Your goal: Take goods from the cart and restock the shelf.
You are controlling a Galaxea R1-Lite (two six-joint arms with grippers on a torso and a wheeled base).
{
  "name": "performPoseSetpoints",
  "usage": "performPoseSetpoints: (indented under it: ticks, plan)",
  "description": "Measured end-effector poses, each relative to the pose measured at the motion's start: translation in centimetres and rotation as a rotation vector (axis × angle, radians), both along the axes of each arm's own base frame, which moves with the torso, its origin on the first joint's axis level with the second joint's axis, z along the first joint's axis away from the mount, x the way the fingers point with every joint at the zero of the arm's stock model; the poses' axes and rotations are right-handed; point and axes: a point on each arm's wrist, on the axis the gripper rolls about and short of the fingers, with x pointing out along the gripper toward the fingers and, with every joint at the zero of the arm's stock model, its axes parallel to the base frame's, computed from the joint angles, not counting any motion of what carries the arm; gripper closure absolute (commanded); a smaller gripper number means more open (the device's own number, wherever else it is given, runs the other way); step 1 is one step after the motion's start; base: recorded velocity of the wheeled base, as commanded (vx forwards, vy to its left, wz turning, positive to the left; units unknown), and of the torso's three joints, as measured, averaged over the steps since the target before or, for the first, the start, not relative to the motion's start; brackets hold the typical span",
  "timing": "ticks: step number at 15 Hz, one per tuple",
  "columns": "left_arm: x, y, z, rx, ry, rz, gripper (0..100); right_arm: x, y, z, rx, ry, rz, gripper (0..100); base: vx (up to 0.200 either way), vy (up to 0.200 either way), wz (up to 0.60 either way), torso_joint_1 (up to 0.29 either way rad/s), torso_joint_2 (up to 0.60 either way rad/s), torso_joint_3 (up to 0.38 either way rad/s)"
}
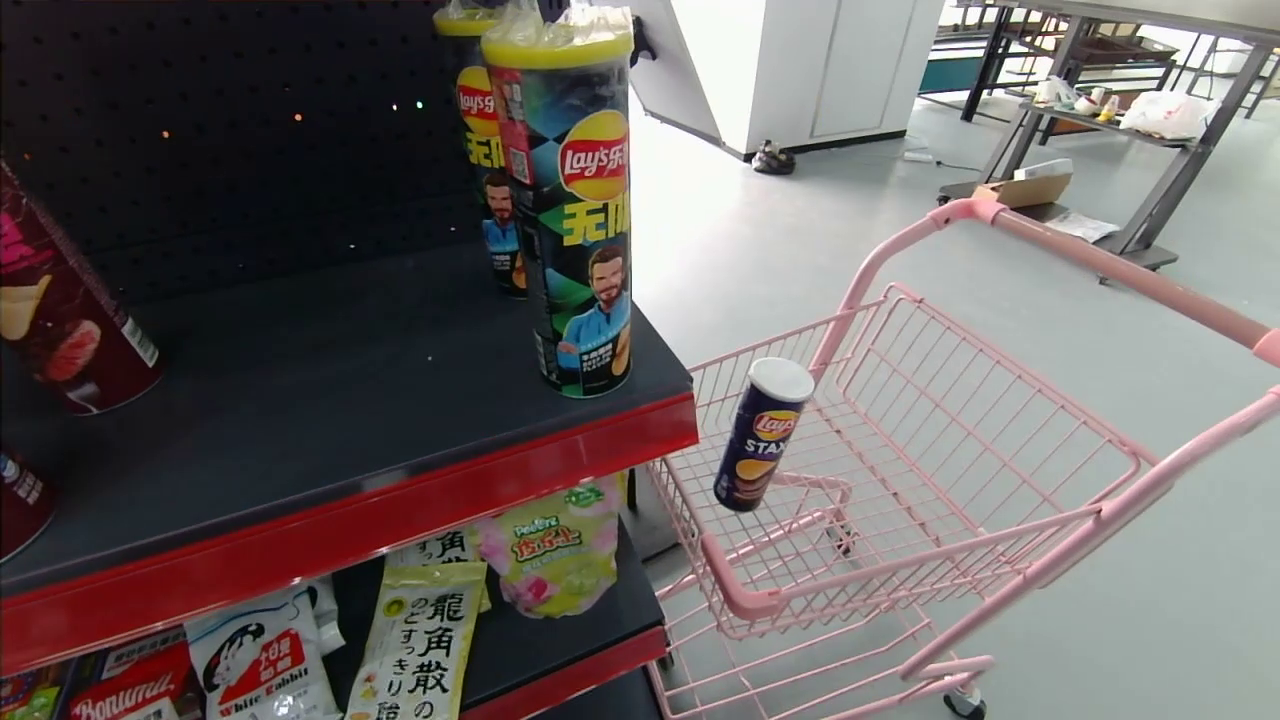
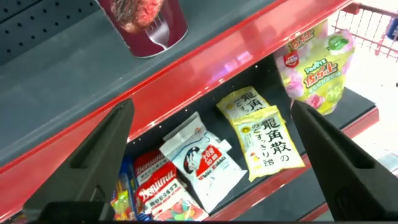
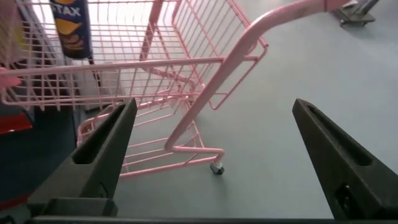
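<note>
At the head view's centre a blue chip can (image 1: 763, 435) leaned inside the pink cart (image 1: 1100, 262), awaiting pickup, with the shelf (image 1: 300, 400) at left. The left wrist view had the left gripper (image 2: 211, 109), jaws spread and empty, by the shelf's red edge. The right wrist view had the right gripper (image 3: 211, 106), jaws spread, beside the cart, probably readied for the chip can (image 3: 70, 28).

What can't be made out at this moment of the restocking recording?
Head view: rear yellow-lidded can mostly hidden behind the front yellow-lidded can.
Head view: dark red can cut off by the left edge.
Right wrist view: blue can in the pink cart, lid end cut off by the picture edge.
Left wrist view: lower-shelf snack packs partly covered by the left end effector.
</note>
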Motion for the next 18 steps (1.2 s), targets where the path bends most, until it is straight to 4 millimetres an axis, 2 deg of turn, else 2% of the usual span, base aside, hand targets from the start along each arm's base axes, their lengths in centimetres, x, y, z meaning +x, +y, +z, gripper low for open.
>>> performPoseSetpoints:
  ticks: [4,6,10,12,16,18]
  plan:
    - [0.1,-0.1,-0.2,-0.090,0.007,-0.048,0,3.8,0.5,3.0,0.037,0.017,0.080,0,0.000,0.000,0.00,0.000,0.00,0.000]
    - [0.1,-0.4,0.0,-0.229,0.002,-0.154,0,6.9,0.9,4.4,0.081,0.078,0.105,0,0.000,0.000,0.00,0.000,0.00,0.000]
    - [0.4,-0.4,-0.5,-0.261,0.022,-0.144,0,13.5,2.4,5.7,0.169,0.100,0.174,0,0.000,0.000,0.00,0.000,0.00,0.000]
    - [0.5,-0.4,-0.6,-0.257,0.026,-0.131,0,16.7,3.7,5.2,0.225,0.092,0.225,0,0.000,0.000,0.00,0.000,0.00,0.000]
    - [0.4,-0.3,-0.4,-0.249,0.005,-0.074,0,21.1,6.6,1.5,0.259,0.190,0.306,0,0.000,0.000,0.00,0.000,0.00,0.000]
    - [0.4,-0.3,-0.4,-0.215,0.002,-0.076,0,23.1,7.8,0.0,0.277,0.170,0.338,0,0.000,0.000,0.00,0.000,0.00,0.000]
